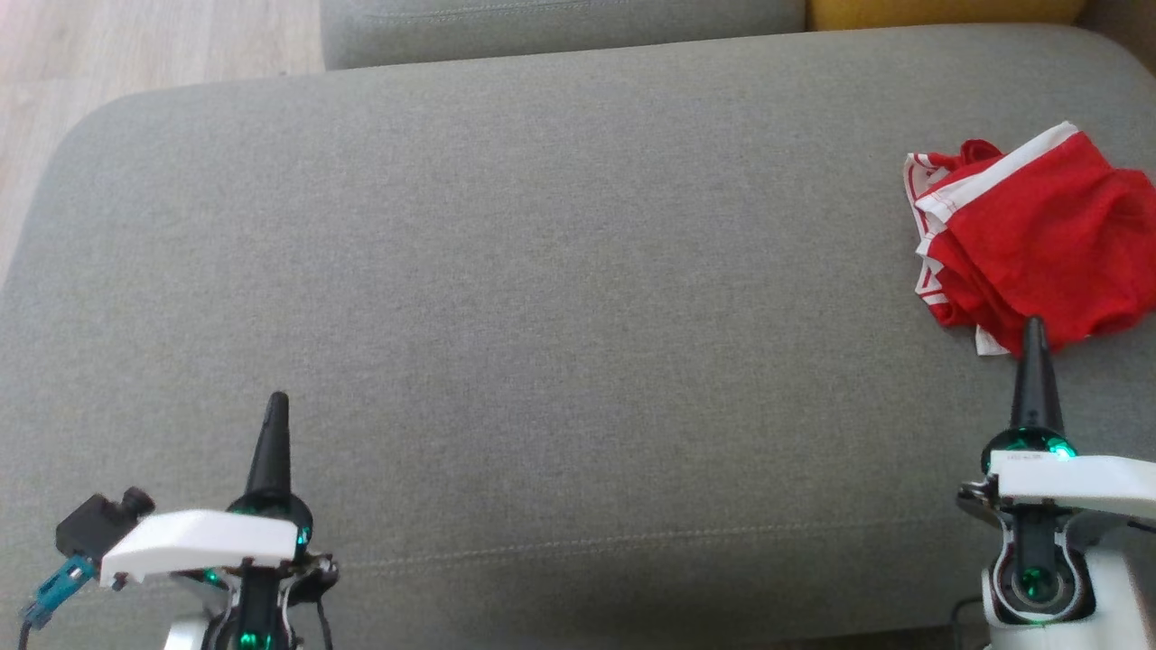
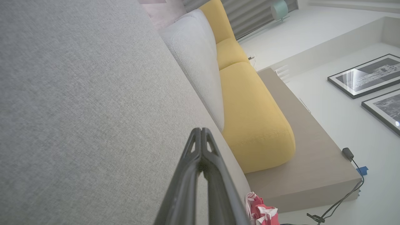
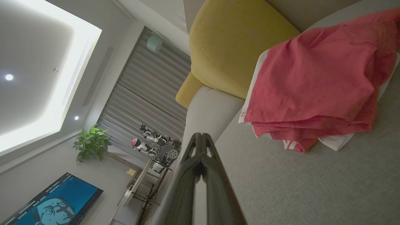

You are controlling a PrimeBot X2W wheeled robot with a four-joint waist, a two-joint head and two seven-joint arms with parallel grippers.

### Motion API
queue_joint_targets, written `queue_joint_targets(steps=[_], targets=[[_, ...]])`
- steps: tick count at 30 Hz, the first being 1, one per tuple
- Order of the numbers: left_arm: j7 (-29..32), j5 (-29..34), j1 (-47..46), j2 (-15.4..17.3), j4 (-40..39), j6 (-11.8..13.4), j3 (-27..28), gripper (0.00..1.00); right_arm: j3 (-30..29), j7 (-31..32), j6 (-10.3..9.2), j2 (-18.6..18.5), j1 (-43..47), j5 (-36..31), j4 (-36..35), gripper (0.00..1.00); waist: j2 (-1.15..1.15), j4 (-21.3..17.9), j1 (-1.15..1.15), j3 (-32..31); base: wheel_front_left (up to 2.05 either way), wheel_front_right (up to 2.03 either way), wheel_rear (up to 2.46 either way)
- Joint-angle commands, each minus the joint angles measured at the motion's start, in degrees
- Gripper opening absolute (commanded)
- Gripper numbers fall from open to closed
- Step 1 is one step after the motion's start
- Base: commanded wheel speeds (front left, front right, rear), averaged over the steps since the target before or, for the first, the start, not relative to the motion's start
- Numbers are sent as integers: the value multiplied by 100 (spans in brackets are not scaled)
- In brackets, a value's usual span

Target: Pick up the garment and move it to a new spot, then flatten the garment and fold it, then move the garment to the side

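We are looking down at a broad grey sofa seat [image 1: 542, 271], with a yellow cushion [image 3: 231, 47] behind its right end. The garment [image 1: 1039, 244] lies bunched in loose layers at the far right of the seat. It is red with a white band [image 1: 1002, 171] along its edges.

We judge it light, soft and limp. It should sag and unfold as it lifts, and a pinch into the middle would likely catch several layers at once. The stitched white band looks like the firmest place to take hold, at a corner where a single layer shows.

Our right gripper [image 1: 1034, 327] has its two fingers pressed together, holding nothing. Its tip sits just short of the garment's near edge, and the right wrist view shows bare seat between them. Our left gripper [image 1: 278, 397] is likewise closed and empty, hanging over bare seat well apart from the garment.
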Motion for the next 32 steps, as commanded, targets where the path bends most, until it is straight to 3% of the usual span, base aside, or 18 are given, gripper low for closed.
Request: queue_joint_targets(steps=[1, 32], targets=[[31, -114, -301, 107, -160, -37, 176, 0, 38, 34, 15, -80, -67, 160, -224, 0, 0, 1, 0, -5, 0, 0, 0], [555, -1702, -395, 120, 3, -97, 509, 0, -220, 546, 20, -62, 37, 2361, -237, 0, 0, 16, 0, -155, 0, 0, 0]])
